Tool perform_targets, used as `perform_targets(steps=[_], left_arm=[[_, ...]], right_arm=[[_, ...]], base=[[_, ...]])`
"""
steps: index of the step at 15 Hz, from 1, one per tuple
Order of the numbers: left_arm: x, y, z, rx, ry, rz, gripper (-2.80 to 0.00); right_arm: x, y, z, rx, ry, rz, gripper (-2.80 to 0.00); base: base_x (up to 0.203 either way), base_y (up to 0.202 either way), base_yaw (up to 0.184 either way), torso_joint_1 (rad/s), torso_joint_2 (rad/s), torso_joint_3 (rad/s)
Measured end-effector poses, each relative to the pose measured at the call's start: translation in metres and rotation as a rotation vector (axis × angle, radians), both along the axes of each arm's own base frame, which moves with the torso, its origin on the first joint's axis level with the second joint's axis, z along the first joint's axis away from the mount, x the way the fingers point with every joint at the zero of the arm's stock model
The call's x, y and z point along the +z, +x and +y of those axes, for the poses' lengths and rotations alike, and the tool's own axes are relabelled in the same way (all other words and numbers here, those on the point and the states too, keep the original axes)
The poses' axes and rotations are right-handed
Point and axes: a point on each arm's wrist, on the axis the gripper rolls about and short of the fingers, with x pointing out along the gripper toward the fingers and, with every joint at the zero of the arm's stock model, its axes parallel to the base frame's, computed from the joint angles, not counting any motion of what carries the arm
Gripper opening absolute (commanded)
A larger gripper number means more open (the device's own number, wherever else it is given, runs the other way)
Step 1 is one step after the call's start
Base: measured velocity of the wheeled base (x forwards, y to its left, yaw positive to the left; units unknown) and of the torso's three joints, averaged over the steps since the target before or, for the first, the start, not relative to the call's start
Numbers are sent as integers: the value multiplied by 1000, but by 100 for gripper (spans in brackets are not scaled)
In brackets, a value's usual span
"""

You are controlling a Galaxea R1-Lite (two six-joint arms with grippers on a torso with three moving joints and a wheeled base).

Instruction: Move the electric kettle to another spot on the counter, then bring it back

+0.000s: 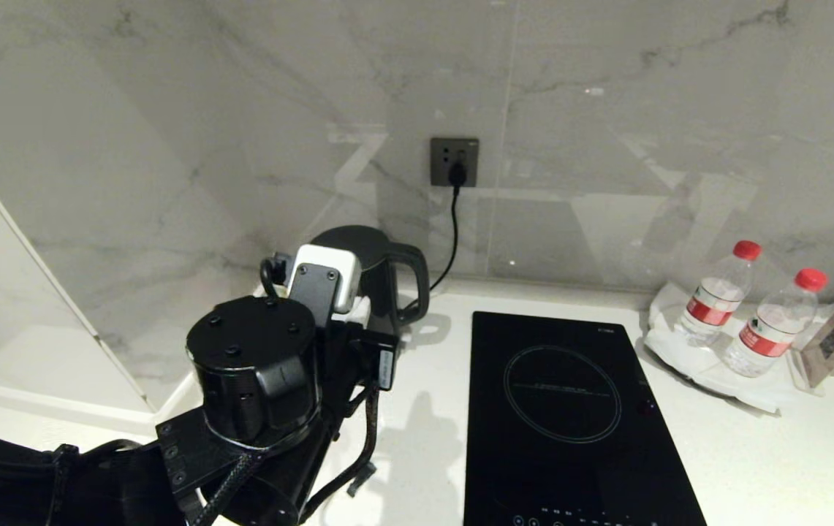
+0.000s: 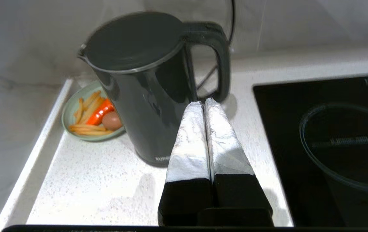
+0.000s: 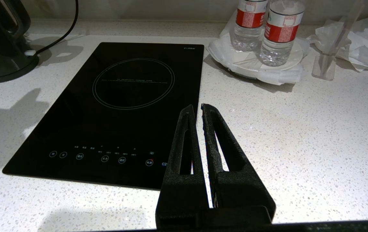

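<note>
at the far left of the white speckled stone counter (image 2: pixel 90 183), a pale green dish of fries (image 2: pixel 88 117) sits beside the tall glossy black electric kettle (image 2: pixel 145 96). left gripper (image 2: pixel 204 104), foil-wrapped fingers pressed together, empty, near its loop handle; right gripper (image 3: pixel 196 109) nearly closed beside the flat black glass hob (image 3: pixel 119 106).

Bright overhead light, hard shadows, slight kettle (image 2: pixel 145 93) blur.
</note>
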Motion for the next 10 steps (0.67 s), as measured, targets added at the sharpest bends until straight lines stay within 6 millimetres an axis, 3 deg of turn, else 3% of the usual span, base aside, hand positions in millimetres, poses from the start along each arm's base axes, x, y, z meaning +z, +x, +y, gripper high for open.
perform_targets(steps=[7,10], left_arm=[[-20,-8,-6,-40,80,56,-280],[-13,-9,-15,-62,69,46,-280]], right_arm=[[0,0,0,0,0,0,-280],[0,0,0,0,0,0,-280]], base=[[0,0,0,0,0,0],[0,0,0,0,0,0]])
